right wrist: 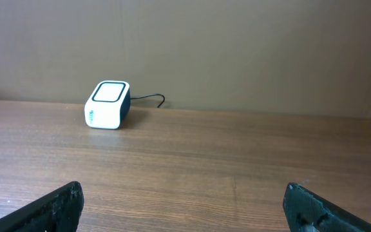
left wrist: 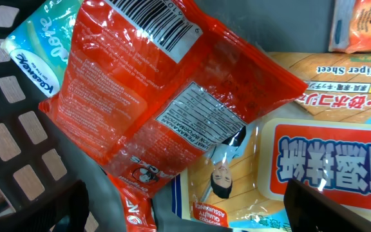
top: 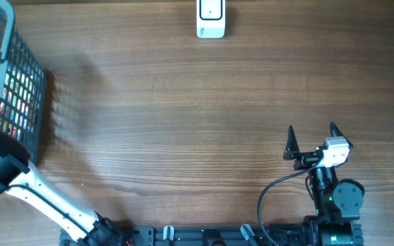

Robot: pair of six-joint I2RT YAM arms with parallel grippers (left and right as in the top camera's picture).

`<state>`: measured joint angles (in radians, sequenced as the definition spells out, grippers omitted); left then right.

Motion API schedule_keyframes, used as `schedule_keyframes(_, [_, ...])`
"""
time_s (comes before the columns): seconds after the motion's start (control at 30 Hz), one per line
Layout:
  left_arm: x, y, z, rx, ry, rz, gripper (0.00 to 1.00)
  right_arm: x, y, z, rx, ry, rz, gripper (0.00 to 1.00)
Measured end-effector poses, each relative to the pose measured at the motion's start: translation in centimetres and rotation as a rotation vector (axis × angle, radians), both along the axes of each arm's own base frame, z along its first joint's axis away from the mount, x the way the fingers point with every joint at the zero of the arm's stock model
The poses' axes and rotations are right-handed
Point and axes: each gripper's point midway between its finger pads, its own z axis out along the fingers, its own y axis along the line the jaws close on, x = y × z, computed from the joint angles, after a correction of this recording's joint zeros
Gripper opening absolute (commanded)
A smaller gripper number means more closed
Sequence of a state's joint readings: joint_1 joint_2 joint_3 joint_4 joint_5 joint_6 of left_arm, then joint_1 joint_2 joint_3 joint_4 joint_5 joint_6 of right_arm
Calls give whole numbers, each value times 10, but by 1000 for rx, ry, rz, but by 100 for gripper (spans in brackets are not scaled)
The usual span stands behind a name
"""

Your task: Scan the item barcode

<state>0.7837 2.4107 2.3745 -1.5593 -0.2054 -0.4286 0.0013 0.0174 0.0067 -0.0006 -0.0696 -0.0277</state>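
Wooden table [top: 183, 102] | scanner [top: 211, 19] at 12 o'clock, unused | left gripper [left wrist: 195, 206] spread over red packet [left wrist: 166, 96], ungrasped | right gripper [top: 313, 140] spread, empty

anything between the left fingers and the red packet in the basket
Nothing visible: the red glossy plastic packet lies topmost on the other packs in the dark mesh basket, barcode up, facing the open left fingers.

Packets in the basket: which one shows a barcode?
The red packet, lying on top, barcode stripes facing up; the teal pack and wiper pack show none.
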Motion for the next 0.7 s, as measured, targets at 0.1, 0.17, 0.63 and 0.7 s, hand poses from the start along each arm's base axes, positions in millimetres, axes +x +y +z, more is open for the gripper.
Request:
schedule_keyframes(0.1, [-1, -1, 0, -5, 5, -1, 93, 0, 0, 0, 0, 0, 0, 100])
schedule_keyframes(0.17, [-2, -2, -1, -9, 9, -1, 93, 0, 0, 0, 0, 0, 0, 100])
schedule_keyframes(0.63, [45, -25, -25, -168, -213, -140, 91, 0, 0, 0, 0, 0, 0, 100])
schedule_keyframes(0.7, [52, -30, -24, -182, -239, -174, 92, 0, 0, 0, 0, 0, 0, 99])
